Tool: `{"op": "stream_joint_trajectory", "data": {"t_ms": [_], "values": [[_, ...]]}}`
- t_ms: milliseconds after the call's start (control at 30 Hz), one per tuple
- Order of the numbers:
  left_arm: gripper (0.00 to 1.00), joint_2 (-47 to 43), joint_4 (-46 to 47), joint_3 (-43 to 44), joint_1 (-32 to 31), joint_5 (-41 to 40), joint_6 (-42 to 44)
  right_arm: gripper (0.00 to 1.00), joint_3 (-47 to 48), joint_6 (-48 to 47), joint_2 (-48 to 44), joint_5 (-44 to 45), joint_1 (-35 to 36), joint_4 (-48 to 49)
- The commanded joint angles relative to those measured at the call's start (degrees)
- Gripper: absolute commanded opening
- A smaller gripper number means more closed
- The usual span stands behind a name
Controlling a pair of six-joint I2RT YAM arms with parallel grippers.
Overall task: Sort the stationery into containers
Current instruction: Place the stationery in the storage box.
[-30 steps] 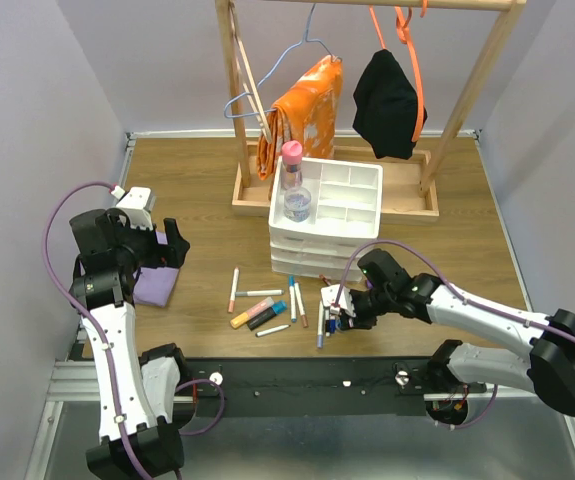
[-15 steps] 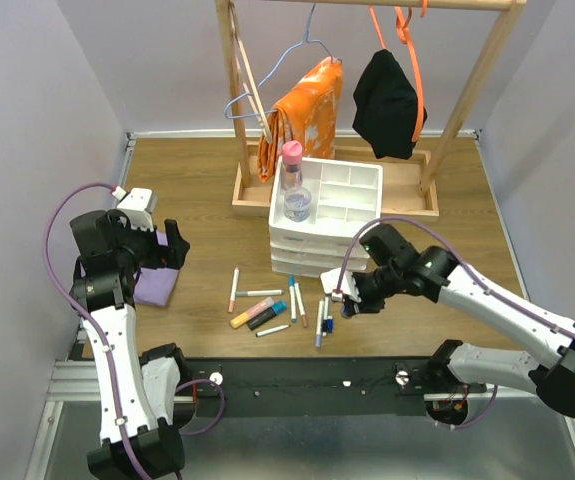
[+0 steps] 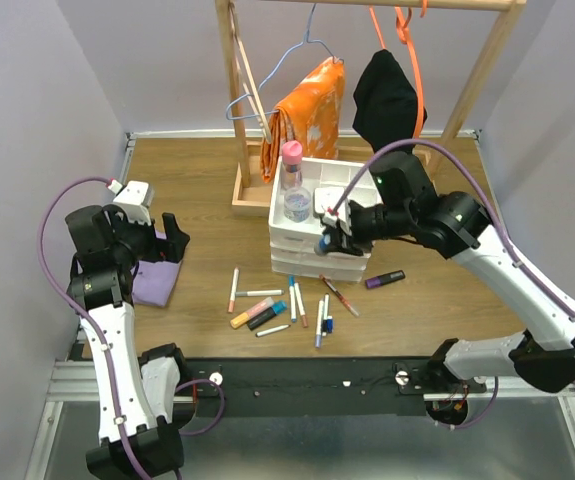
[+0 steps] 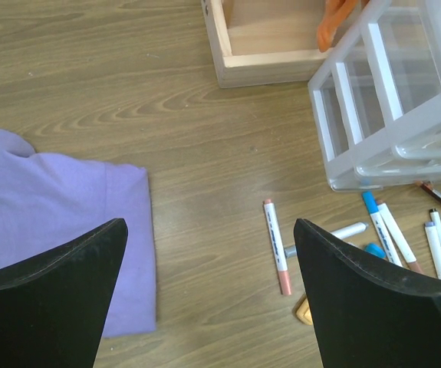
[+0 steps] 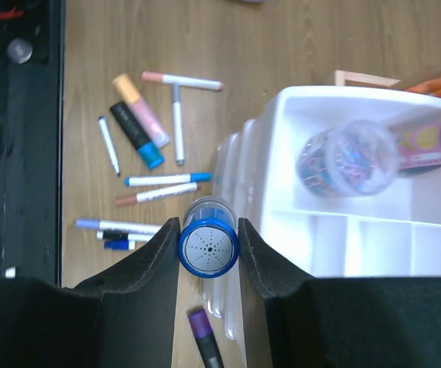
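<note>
A blue-capped bottle (image 5: 208, 247) is clamped between the fingers of my right gripper (image 5: 208, 250), hanging over the front edge of the white divided tray (image 5: 281, 146). From above, that gripper (image 3: 329, 236) hovers at the tray (image 3: 378, 192) on its drawer unit. A pink-capped bottle (image 3: 291, 165) and a clear jar (image 3: 298, 205) stand in the tray's left compartments. Several pens (image 3: 267, 308) lie on the table in front of the drawers, with a purple marker (image 3: 385, 279) to their right. My left gripper (image 3: 172, 240) is open and empty, well above the table (image 4: 208, 230), left of the pens.
A purple cloth (image 3: 152, 280) lies under the left arm. Behind the tray stands the wooden clothes-rack base (image 3: 412, 200), with an orange cloth (image 3: 307, 110) and a black cloth (image 3: 387, 100) hanging above it.
My right gripper has lifted the blue-capped bottle off the table by the pens and carried it up and back over the tray's front edge. The left arm has stayed put.
</note>
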Motion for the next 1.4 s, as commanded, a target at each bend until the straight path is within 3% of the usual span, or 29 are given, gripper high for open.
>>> {"op": "stream_joint_trajectory", "data": {"t_ms": [0, 100, 500, 1033, 1100, 1133, 1267, 1367], "values": [[0.99, -1.4, 1.7, 0.3, -0.2, 2.7, -1.8, 0.01, 5.5, 10.5, 4.3, 7.0, 0.1, 6.3], [0.99, -2.1, 2.4, 0.1, -0.2, 2.9, -2.9, 0.01, 7.1, 11.0, 6.5, 12.1, -0.1, 7.4], [0.99, -6.7, 2.0, -3.5, -0.2, 1.7, -3.5, 0.01, 6.8, 10.8, 8.5, 17.1, -1.1, 7.3], [0.99, -6.0, 1.8, -3.3, -0.2, 1.4, -3.5, 0.01, 4.3, 10.3, 11.5, 11.5, -5.8, 6.4], [0.99, -6.0, 2.1, -3.4, -0.2, 1.4, -3.5, 0.08, 5.3, 10.2, 12.3, 11.2, -5.8, 5.0], [0.99, -5.9, 2.0, -3.4, -0.2, 1.4, -3.5, 0.19, 5.7, 10.2, 12.7, 11.1, -5.8, 4.6], [0.99, -5.9, 2.2, -3.6, -0.2, 1.4, -3.5, 0.44, 6.4, 10.4, 12.0, 10.6, -5.7, 3.9], [0.99, -5.8, 2.5, -3.7, -0.2, 1.6, -3.5, 0.52, 7.0, 10.3, 11.2, 10.9, -5.8, 3.5]]}}
